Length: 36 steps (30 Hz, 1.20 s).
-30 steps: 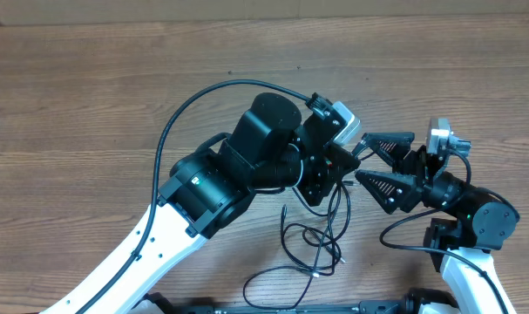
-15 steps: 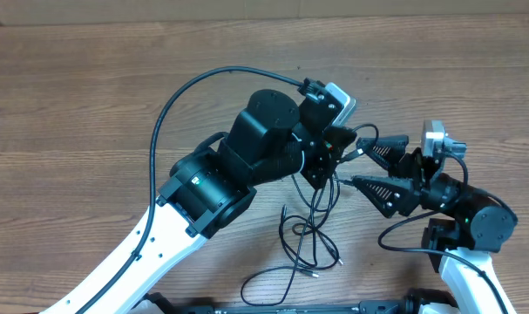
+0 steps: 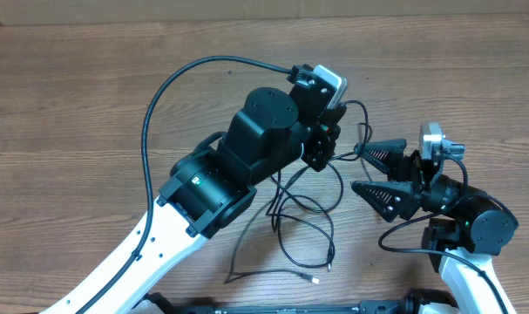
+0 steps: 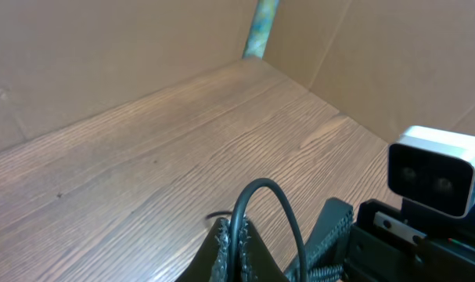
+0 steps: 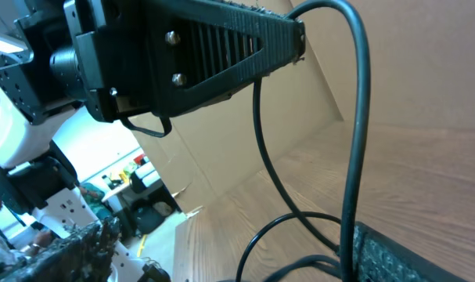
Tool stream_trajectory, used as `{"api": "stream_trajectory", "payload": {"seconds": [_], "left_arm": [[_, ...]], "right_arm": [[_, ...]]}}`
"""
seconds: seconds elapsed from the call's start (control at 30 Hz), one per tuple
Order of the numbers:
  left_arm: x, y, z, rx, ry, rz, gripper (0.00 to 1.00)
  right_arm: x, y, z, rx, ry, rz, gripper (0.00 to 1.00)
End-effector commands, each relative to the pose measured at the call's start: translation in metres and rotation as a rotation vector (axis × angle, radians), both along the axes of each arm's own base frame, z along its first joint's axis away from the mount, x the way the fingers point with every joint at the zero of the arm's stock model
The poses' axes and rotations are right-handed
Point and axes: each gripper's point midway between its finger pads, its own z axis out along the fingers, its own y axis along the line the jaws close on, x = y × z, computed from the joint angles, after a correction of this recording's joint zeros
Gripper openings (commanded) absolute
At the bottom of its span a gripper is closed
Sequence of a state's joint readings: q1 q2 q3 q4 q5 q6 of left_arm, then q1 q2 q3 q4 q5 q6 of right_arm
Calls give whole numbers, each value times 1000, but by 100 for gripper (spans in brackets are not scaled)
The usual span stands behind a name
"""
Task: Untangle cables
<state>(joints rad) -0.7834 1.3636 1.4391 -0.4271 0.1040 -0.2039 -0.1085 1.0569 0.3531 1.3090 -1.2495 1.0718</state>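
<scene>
The cables (image 5: 360,117) were pinched in the left gripper (image 5: 296,39), jaws clamped; the right gripper (image 3: 358,168) was held wide open, perhaps brushed by one strand

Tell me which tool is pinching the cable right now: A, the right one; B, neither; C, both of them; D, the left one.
D: the left tool is shut on a loop of the cable, while the right tool stands open with its fingers spread apart.
</scene>
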Motion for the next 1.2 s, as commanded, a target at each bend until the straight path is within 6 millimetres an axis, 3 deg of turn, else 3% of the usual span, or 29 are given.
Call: {"api": "stream_trajectory", "payload": {"seconds": [0.0, 0.2, 0.33, 0.43, 0.5, 0.53, 0.57, 0.63, 0.67, 0.83, 1.17], "left_arm": [[4, 6, 5, 5, -10, 30, 4], [11, 18, -1, 77, -43, 84, 4], [32, 50, -7, 165, -73, 287, 4], [46, 85, -9, 253, -109, 487, 5], [52, 106, -8, 303, -133, 594, 21], [53, 115, -8, 327, -142, 640, 34], [53, 124, -9, 356, -149, 683, 59], [53, 129, -11, 381, -148, 701, 81], [51, 131, -15, 404, -139, 700, 100], [45, 136, -28, 469, -104, 682, 100], [-2, 157, -94, 607, 204, 622, 100]], "right_arm": [[-2, 2, 3, 1, -11, 8, 93], [1, -2, 3, 1, -8, -11, 100], [10, -12, -2, 7, 43, -46, 100], [13, -16, -4, 9, 62, -63, 100], [14, -17, -4, 8, 62, -66, 100], [14, -17, -4, 9, 62, -66, 100], [13, -17, -4, 7, 62, -64, 100], [13, -17, -5, 7, 62, -64, 100], [13, -17, -5, 7, 62, -64, 100], [12, -16, -5, 2, 63, -58, 100], [14, -16, -11, 4, 109, -51, 100]]}}
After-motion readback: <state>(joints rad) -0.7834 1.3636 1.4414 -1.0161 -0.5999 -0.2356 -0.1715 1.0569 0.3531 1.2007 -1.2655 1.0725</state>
